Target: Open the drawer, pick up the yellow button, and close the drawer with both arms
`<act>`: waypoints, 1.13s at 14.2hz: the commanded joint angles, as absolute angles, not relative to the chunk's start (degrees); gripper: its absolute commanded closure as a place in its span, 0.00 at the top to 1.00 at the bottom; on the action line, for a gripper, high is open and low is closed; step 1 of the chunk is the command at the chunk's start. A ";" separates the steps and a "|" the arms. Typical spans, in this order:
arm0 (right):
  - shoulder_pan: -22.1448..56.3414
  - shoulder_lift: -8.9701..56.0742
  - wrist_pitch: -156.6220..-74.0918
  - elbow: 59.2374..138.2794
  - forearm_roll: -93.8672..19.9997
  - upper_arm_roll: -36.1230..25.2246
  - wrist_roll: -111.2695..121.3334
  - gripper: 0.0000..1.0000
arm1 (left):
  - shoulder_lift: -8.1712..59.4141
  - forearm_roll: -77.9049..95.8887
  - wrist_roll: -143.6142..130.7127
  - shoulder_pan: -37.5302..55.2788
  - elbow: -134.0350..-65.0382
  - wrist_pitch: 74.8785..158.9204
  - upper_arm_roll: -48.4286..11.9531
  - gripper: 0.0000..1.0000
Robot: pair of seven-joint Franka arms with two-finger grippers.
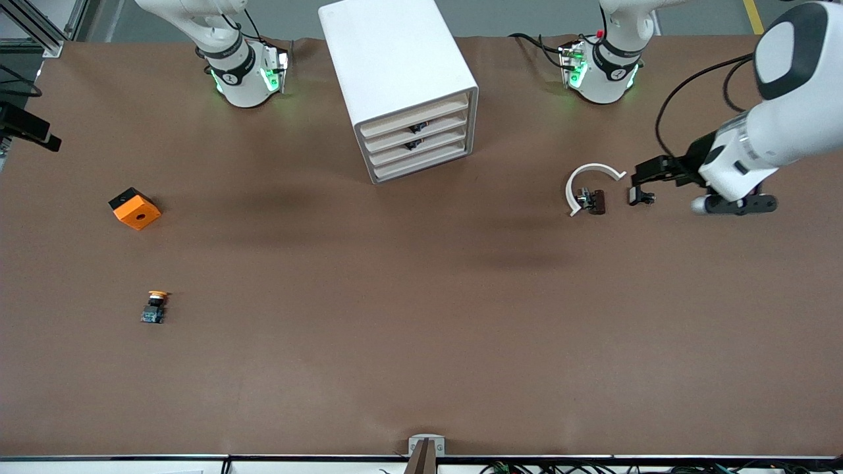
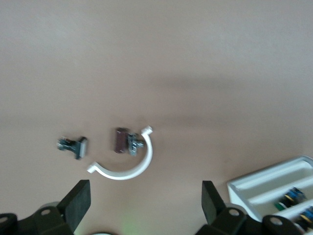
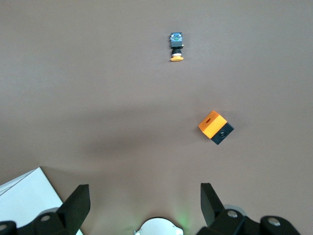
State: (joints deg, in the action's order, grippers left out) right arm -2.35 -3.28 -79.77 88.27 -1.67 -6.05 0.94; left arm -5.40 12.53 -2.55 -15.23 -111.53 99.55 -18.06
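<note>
Orange-capped, the button [image 1: 155, 307] is laid out on the desk [image 1: 421, 342] toward the right arm's edge, the drawer [image 1: 413, 118] apparently shut, while both the left tool [image 2: 142, 205] and right tool [image 3: 142, 205] are held wide open and empty, probably ready for reaching.

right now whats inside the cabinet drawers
All four drawers of the cabinet look shut. Small dark parts show through the gaps near the middle drawers; the left wrist view shows blue-and-black parts in trays. The rest is covered.

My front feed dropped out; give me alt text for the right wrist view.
The open right gripper hangs over bare brown table; ahead lie the tiny orange-capped push-button and an orange cube with a black side, apart, with the white cabinet's corner at the edge.
</note>
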 commanded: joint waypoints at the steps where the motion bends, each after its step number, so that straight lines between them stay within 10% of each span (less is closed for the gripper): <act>1: -2.81 -6.77 -81.74 92.64 -2.99 -6.06 -1.83 1.00 | -16.94 11.95 0.00 -16.87 -122.93 106.15 -18.81 1.00; 16: -2.46 -7.29 -82.97 92.64 -0.35 -5.62 3.59 1.00 | -3.61 6.94 5.54 -21.18 -99.84 104.33 -18.54 1.00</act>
